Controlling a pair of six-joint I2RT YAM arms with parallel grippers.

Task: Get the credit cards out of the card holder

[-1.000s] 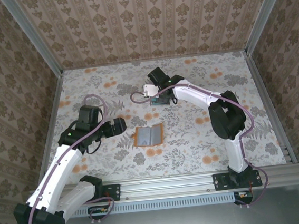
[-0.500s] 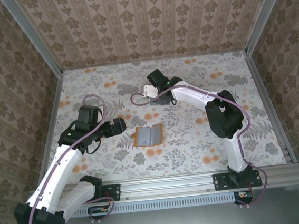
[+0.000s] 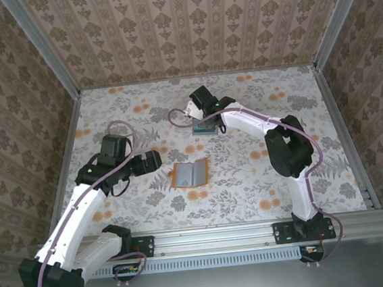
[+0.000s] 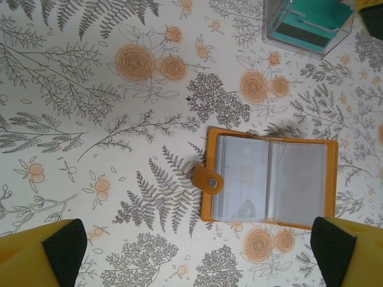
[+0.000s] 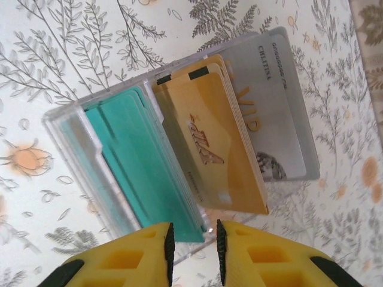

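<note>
Card holder [image 3: 190, 174] lying open and flat, mid table [image 3: 250, 192], snap tab at 9 o'clock in left wrist view. Credit cards [image 5: 209, 143], teal, gold-orange and whitish, leaning in clear box [image 5: 66, 128] at 1 o'clock from holder. Left gripper [image 3: 151, 161] at holder's 9 o'clock, spread wide, holding nothing. Right gripper [image 5: 192, 245] over box's teal end, fingers parted just a crack. Probably nothing pinched, hard to tell.

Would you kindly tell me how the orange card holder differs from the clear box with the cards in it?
The card holder is opaque orange and spread open flat; the clear box is transparent with raised walls. The card holder shows pale blue-grey sleeves; the clear box has teal cards and gold cards stacked in separate compartments. Both rest on the floral table.
</note>
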